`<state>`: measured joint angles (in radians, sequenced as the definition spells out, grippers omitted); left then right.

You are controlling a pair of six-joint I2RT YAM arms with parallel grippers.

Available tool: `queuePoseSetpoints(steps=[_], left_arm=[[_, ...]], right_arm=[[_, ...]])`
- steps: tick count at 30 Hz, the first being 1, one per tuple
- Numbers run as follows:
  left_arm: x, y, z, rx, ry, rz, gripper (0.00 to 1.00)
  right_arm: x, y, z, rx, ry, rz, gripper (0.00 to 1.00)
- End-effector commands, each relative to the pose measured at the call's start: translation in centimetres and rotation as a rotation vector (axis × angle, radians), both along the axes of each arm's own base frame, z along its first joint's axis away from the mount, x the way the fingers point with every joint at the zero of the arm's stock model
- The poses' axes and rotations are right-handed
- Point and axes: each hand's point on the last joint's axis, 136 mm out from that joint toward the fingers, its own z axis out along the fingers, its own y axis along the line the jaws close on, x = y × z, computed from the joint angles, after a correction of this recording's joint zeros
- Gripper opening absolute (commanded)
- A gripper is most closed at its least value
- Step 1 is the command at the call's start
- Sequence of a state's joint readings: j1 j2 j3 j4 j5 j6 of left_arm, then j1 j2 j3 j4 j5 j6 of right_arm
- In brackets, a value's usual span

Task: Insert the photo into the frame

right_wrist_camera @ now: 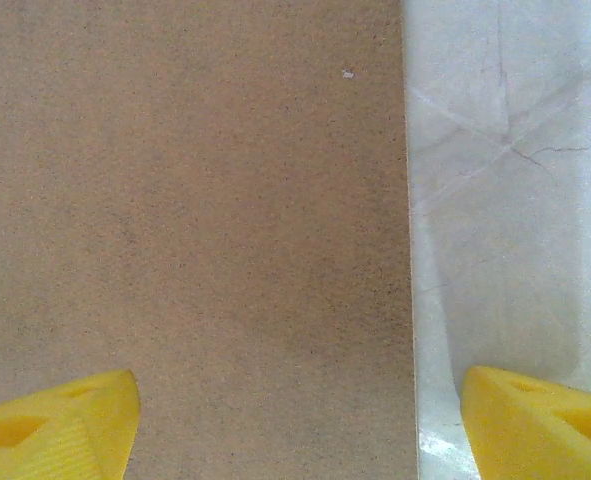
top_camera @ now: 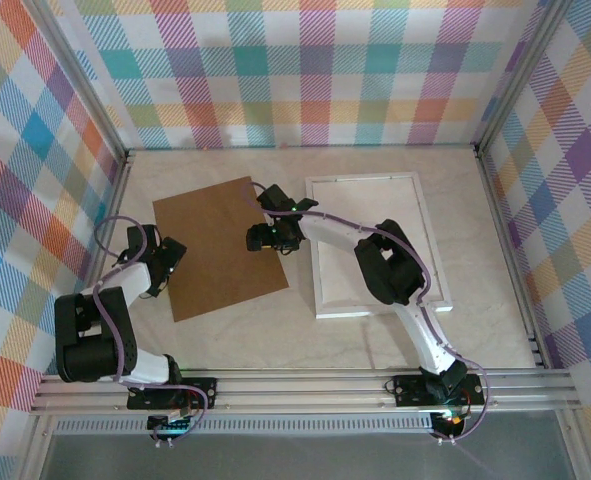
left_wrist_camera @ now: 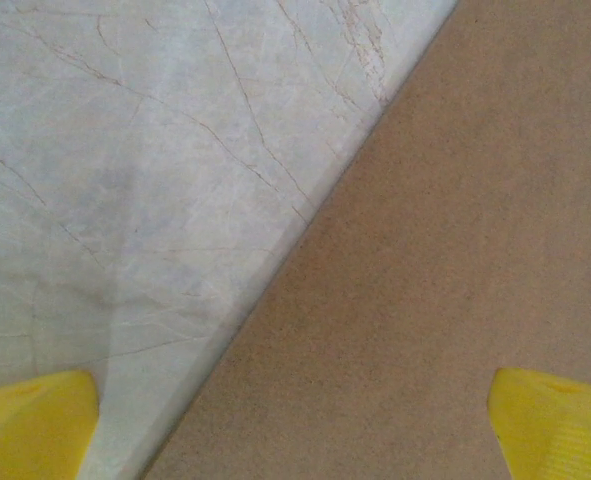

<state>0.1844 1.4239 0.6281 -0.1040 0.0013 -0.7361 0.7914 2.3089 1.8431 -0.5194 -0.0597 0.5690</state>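
On the marbled counter (top_camera: 375, 330), the white frame (top_camera: 370, 205) lies flat at the right, just beside the brown board (top_camera: 215, 245). My left pincer (left_wrist_camera: 295, 430) hangs spread wide over the board's left edge, and my right pincer (right_wrist_camera: 295, 425) hangs spread wide over its right edge.

The end effector (left_wrist_camera: 295, 430) is seen with its yellow fingertips (left_wrist_camera: 35, 425) spread wide and nothing held between them. A brown board (left_wrist_camera: 455, 250) is laid flat beneath it and to its right. The pale veined desk (left_wrist_camera: 125, 150) is exposed ahead-left, beyond the board's diagonal edge.
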Motion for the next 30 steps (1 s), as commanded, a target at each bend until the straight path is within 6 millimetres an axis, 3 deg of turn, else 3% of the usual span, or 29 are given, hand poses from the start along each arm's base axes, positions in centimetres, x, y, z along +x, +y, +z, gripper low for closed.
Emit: queuePoseSetpoints(steps=[1, 15, 24, 30], left_arm=[[0.9, -3.5, 0.1, -0.161, -0.069, -0.082, 1.0], [1.1, -5.2, 1.3, -0.19, -0.1, -0.125, 1.0], [0.8, -5.8, -0.1, -0.206, -0.07, -0.133, 1.0], [0.9, -6.7, -0.4, -0.218, -0.063, -0.155, 1.0]], right_arm=[[-2.6, 2.2, -1.6, 0.019, 0.076, 0.059, 0.83], [-4.0, 4.3, 0.6, 0.075, 0.072, 0.105, 0.83], [-3.8, 5.8, 6.6, 0.214, 0.006, 0.127, 0.84], [-3.6, 5.5, 9.0, 0.251, -0.034, 0.117, 0.84]])
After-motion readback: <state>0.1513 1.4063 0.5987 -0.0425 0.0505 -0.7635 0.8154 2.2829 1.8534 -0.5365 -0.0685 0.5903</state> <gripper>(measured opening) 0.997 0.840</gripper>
